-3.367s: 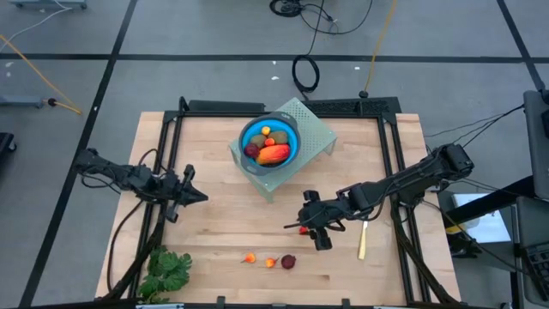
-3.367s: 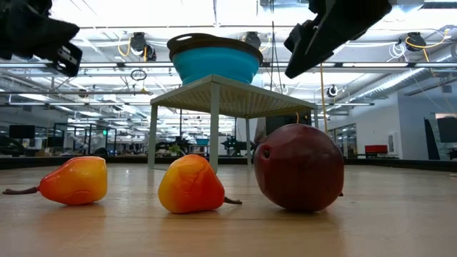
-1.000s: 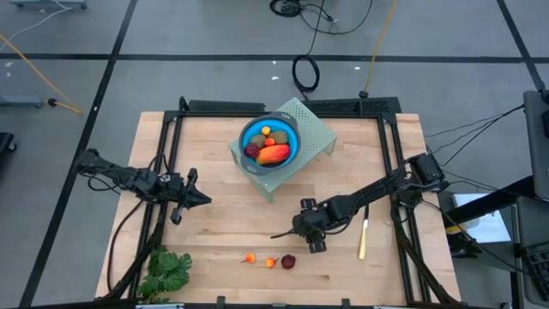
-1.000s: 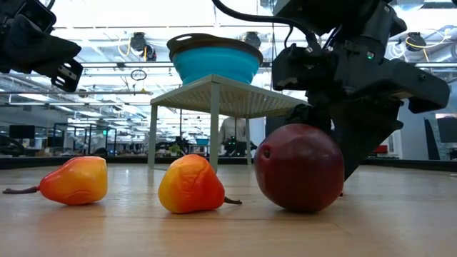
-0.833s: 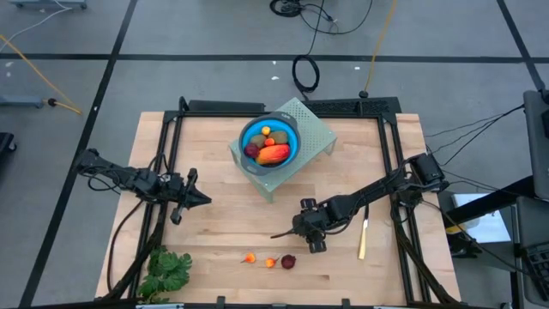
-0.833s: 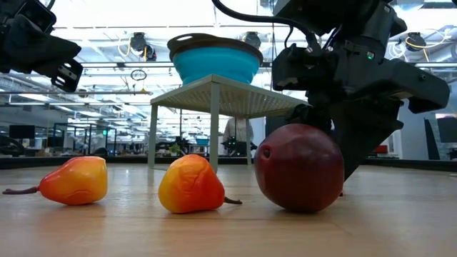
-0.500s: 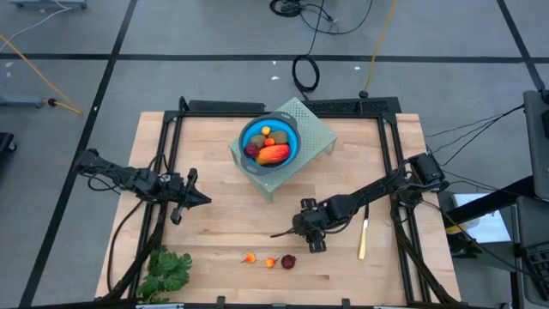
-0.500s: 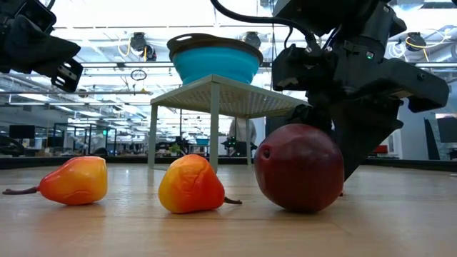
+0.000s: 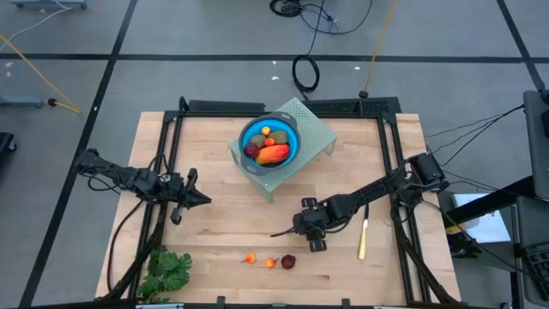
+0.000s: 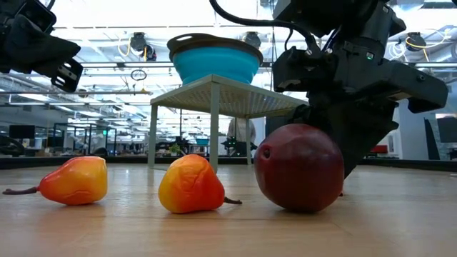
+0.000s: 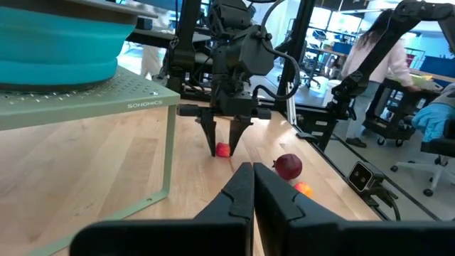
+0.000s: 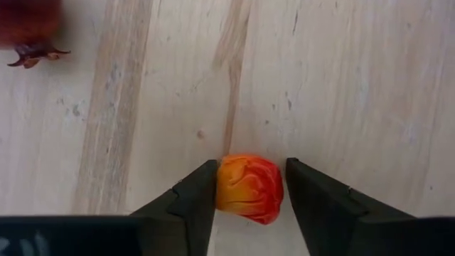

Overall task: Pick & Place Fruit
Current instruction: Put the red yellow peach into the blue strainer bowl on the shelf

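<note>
Right gripper (image 12: 250, 186) is down at the table (image 9: 223, 215), right of centre and toward the front. Its two fingers (image 12: 190, 199) stand on either side of a small orange-red fruit (image 12: 249, 188) that lies on the wood. One finger touches the fruit's side; the other is just beside it, and contact there cannot be confirmed. Fruit is resting on the table, not lifted. Jaws are partly closed around it, but whether the grip is complete cannot be told.

Left gripper (image 11: 253, 186) is held above the left side of the table, well apart from the fruit, with fingers pressed together and nothing between them.

Bowl (image 9: 249, 131), blue, sits on a pale green stand (image 9: 316, 129) at the rear middle of the table. It holds a long orange-red piece (image 9: 274, 154), a dark red ball (image 9: 251, 150), brown-green ovals and small orange pieces.

Loose fruit near the front edge, in a short row: two small orange pears (image 10: 73, 180) and a dark red ball (image 10: 300, 168), the ball at the right end, near the right gripper. In the low view the ball partly hides that gripper.

Leafy green bunch (image 9: 165, 272) lies at the front left corner. Yellow-handled knife (image 9: 363, 241) lies right of the right gripper, apart from it.

A person (image 11: 380, 60) in a light top stands in the room beyond the table.
</note>
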You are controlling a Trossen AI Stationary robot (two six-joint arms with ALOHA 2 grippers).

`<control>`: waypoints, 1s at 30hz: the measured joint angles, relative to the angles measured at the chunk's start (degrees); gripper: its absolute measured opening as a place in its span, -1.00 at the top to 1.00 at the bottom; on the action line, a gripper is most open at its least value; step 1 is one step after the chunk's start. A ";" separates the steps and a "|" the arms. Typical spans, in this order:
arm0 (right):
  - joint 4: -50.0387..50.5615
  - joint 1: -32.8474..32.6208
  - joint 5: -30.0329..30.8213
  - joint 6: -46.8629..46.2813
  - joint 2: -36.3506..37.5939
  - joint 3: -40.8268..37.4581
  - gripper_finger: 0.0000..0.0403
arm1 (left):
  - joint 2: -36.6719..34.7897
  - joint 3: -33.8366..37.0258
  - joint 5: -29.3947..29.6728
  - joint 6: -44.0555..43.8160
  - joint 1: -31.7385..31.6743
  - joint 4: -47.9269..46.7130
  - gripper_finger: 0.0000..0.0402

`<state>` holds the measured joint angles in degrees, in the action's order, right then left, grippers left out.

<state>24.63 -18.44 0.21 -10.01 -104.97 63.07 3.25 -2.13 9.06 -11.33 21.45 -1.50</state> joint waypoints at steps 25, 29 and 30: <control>-0.61 -0.07 -0.28 -0.32 11.32 -0.14 0.52 | 0.02 0.00 1.53 0.52 0.01 0.00 0.93; -1.84 -0.04 -0.26 -1.48 15.40 -0.09 0.53 | 0.02 0.00 1.55 0.59 0.01 0.00 0.90; -2.98 -0.05 -0.23 -1.54 16.32 -0.09 0.53 | 0.02 0.00 1.55 0.60 0.02 0.00 0.90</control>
<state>21.65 -18.49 -0.02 -11.55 -88.65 62.98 3.27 -2.13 10.61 -10.73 21.47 -1.50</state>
